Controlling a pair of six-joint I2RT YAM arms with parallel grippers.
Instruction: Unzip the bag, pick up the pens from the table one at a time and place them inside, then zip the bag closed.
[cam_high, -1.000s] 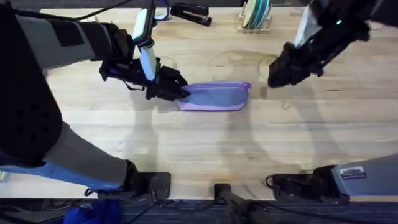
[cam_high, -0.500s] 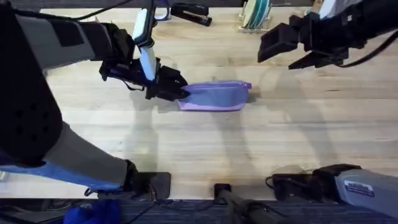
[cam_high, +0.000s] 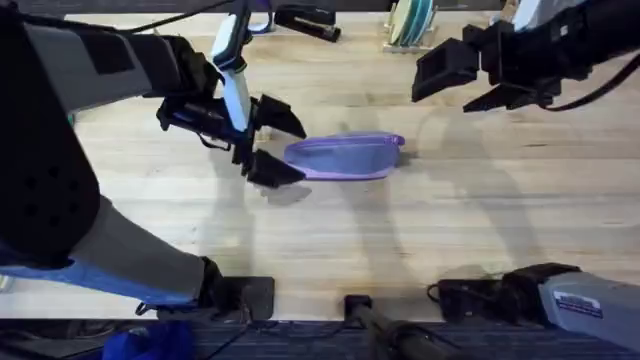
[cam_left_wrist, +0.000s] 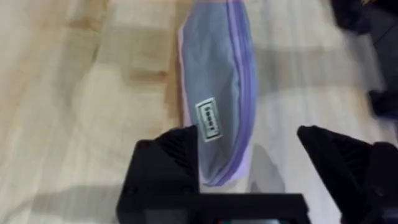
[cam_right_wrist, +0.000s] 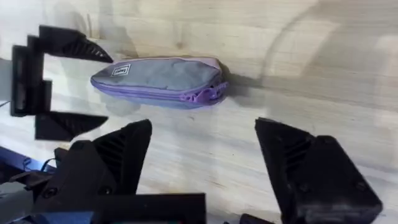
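Near the bench (cam_high: 420, 230) centre lies the bag (cam_high: 345, 157), zipped shut. At its nine o'clock the left gripper (cam_high: 276, 143) gapes wide, straddling that end, likely freeing it. Right gripper (cam_high: 462, 82) hangs wide at one o'clock.

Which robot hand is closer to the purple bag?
The left gripper. Its open fingers sit right at one end of the bag. The right gripper is open too, raised and well away, past the bag's other end.
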